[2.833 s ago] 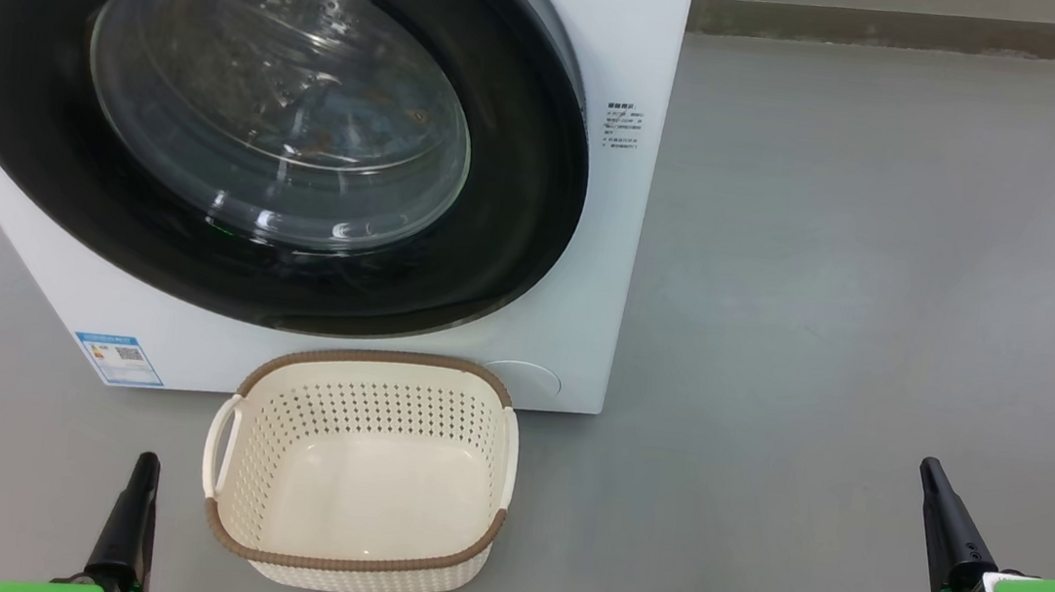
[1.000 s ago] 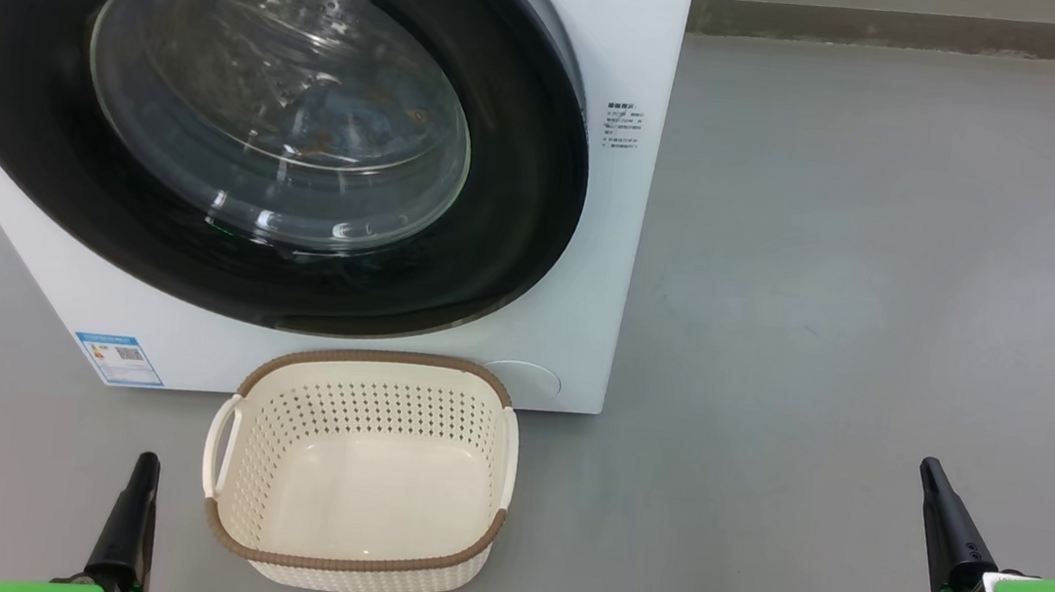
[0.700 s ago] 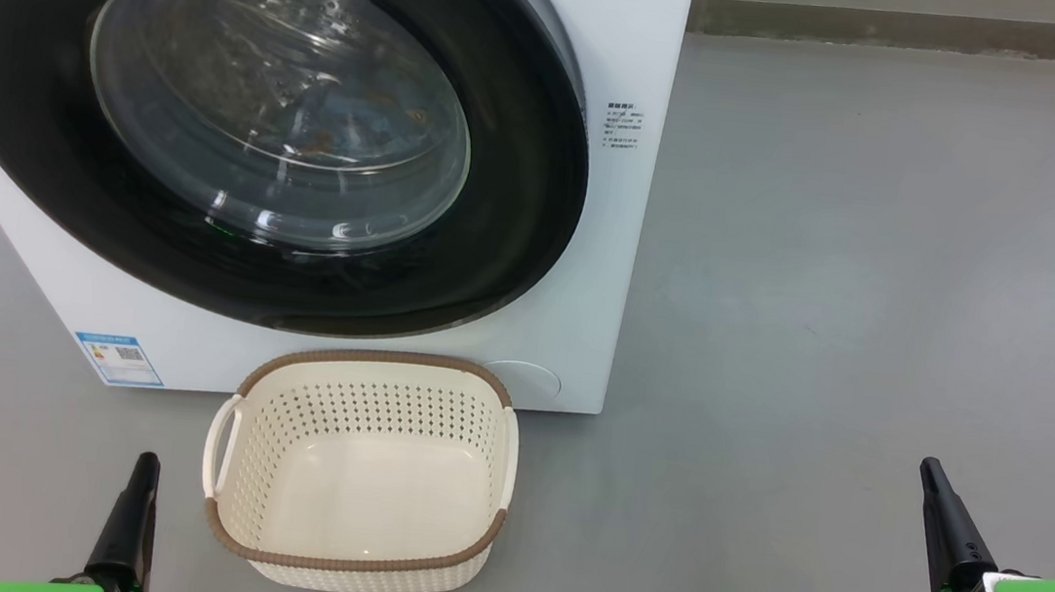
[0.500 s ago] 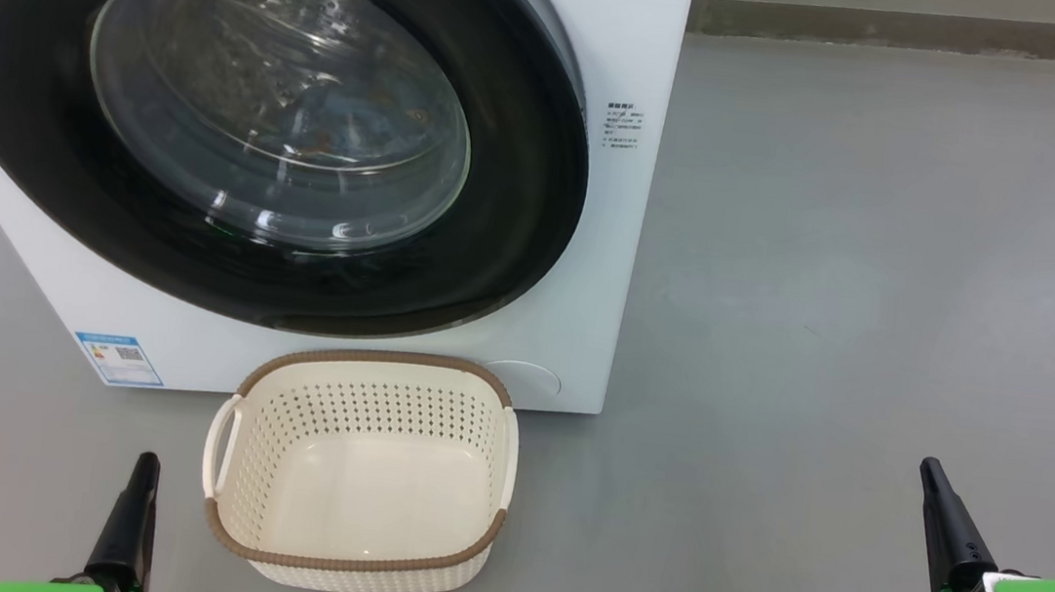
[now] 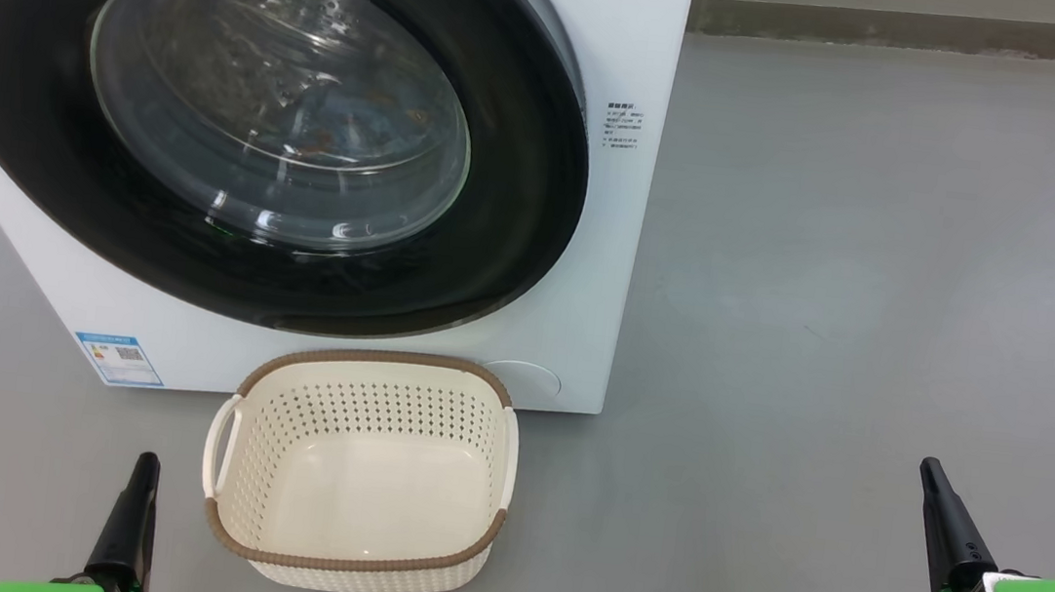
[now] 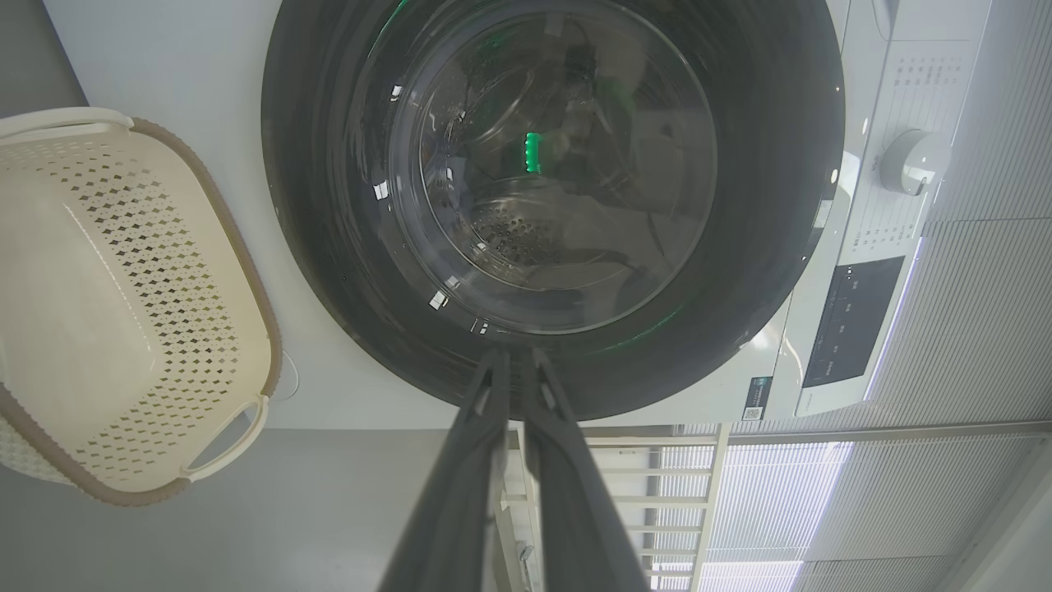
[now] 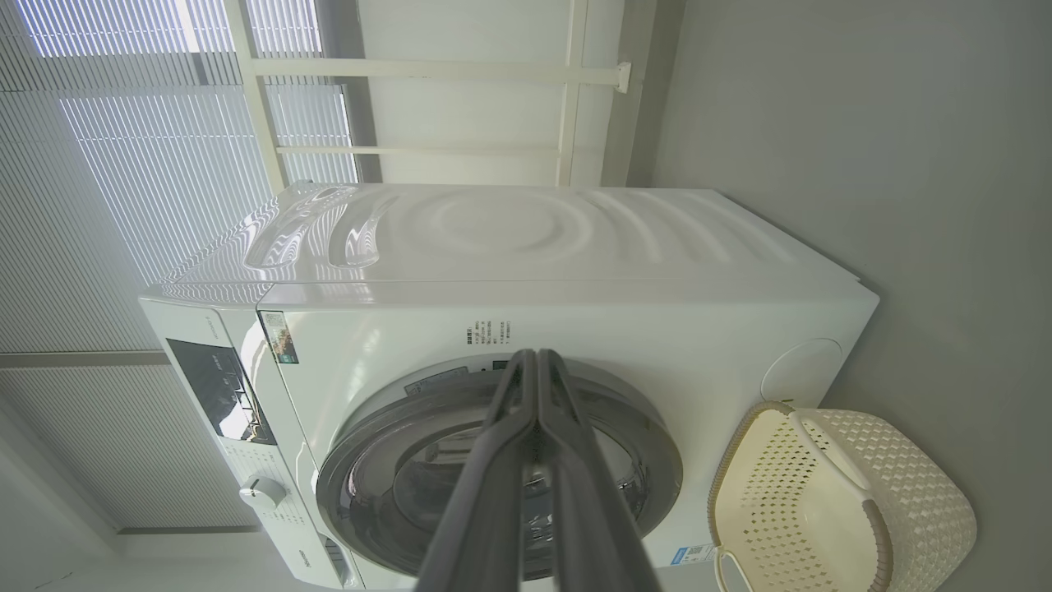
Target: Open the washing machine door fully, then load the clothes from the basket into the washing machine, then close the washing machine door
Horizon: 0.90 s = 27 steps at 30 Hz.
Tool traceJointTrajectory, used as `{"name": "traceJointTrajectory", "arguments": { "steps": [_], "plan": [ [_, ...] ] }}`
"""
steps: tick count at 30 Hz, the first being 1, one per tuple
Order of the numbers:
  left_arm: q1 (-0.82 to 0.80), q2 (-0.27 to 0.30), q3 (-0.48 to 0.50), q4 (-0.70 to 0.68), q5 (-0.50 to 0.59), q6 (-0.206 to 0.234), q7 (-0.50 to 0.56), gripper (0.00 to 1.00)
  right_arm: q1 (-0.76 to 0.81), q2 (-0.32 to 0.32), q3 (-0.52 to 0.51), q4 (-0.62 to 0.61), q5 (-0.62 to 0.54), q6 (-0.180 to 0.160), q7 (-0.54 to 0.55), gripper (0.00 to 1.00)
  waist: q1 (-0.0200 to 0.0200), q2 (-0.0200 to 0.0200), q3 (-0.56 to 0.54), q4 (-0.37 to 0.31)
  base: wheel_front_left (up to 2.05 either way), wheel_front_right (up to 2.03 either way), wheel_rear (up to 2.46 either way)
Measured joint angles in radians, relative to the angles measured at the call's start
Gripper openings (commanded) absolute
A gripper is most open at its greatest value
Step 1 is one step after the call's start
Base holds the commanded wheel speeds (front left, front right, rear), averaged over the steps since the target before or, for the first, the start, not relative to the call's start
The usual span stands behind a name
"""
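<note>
Down at the lower left of the head view, the left claw (image 5: 145,464) has its two dark fingers pressed together with nothing between them, pointing up just beside the left handle of the basket (image 5: 352,564). Over at the lower right, the right claw (image 5: 932,468) is likewise closed and holds nothing; it hovers above the grey floor (image 5: 883,275), well apart from the basket. The cream basket with its brown rim stands upright on the floor just in front of the washing machine (image 5: 634,33), its pale bottom showing; whether it touches the machine I cannot tell. Behind it the washing machine door (image 5: 514,236) lies flat against the white front. Through the bulging glass, the clothes (image 5: 349,125) show dimly as a patch of light-blue fabric with orange-brown marks inside the drum. A blue sticker (image 5: 119,359) sits at the machine's lower left corner. From the left wrist, a round white knob (image 6: 912,160) sits on the control panel beside the door
</note>
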Motion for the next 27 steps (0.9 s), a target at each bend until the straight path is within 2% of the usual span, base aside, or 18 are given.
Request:
{"name": "traceJointTrajectory", "arguments": {
  "steps": [27],
  "plan": [
    [0.000,0.000,0.000,0.000,0.000,0.000,0.000,0.00,0.000,0.000,0.000,0.000,0.000,0.000,0.000,0.00,0.0000,0.0000,0.000,0.000,0.00,0.00,0.00]
  ]
}}
